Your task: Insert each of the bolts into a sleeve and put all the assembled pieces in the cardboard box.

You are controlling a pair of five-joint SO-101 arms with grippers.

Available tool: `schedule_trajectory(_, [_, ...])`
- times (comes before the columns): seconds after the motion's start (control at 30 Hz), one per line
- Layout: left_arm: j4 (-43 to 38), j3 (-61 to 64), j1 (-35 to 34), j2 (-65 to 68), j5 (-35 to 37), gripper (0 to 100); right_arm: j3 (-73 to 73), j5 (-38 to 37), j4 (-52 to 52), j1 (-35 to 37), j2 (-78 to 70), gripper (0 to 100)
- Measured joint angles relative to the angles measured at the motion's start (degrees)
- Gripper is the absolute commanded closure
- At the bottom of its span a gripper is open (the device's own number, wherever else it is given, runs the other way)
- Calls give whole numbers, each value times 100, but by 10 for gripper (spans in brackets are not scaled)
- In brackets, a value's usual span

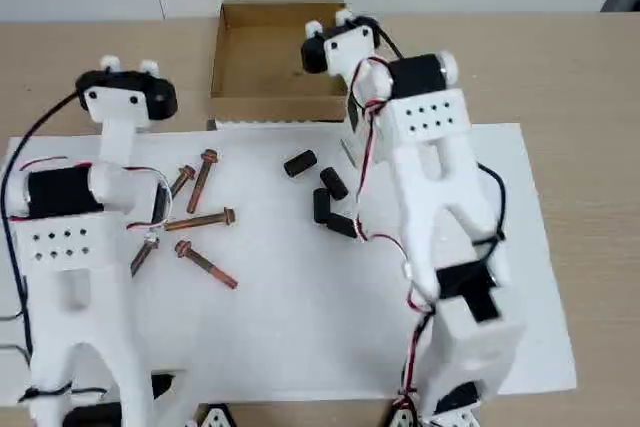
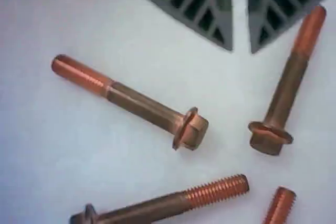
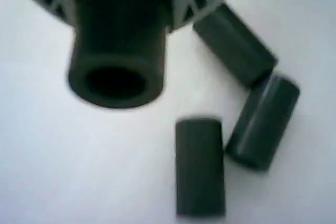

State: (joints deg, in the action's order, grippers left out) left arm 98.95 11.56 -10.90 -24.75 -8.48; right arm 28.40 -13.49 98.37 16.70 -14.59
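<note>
Several copper bolts (image 1: 200, 219) lie scattered on the left of the white sheet. My left gripper (image 2: 241, 45) hangs above them, its jaws nearly together with only a thin slit and nothing between; one bolt (image 2: 131, 100) lies just ahead of it and another (image 2: 286, 87) beside its tip. Black sleeves (image 1: 333, 183) lie grouped mid-sheet. Near that group, my right gripper (image 3: 123, 3) is shut on one sleeve (image 3: 115, 72), lifted off the sheet with its open bore facing the camera. Four loose sleeves (image 3: 199, 166) lie beside it. The cardboard box (image 1: 232, 57) stands at the back.
A white sheet (image 1: 300, 327) covers the wooden table under both arms. The left arm (image 1: 110, 182) hides part of one bolt (image 1: 143, 255). The right arm (image 1: 440, 197) spans the sheet's right side, its wrist just beside the box's right corner.
</note>
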Motion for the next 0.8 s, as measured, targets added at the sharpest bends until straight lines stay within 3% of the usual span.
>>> schedule_trajectory(0.27, [0, -1064, 105, 1503, 26, 994, -1873, 0, 0, -589, 1125, 995])
schedule_trajectory(0.67, [-9, -2611, 870, 3631, 123, 992, -3015, -9, -149, -949, 1354, 994])
schedule_trajectory(0.8, [-9, -3253, 862, 4440, 123, 922, -3165, -9, -237, -958, 1371, 994])
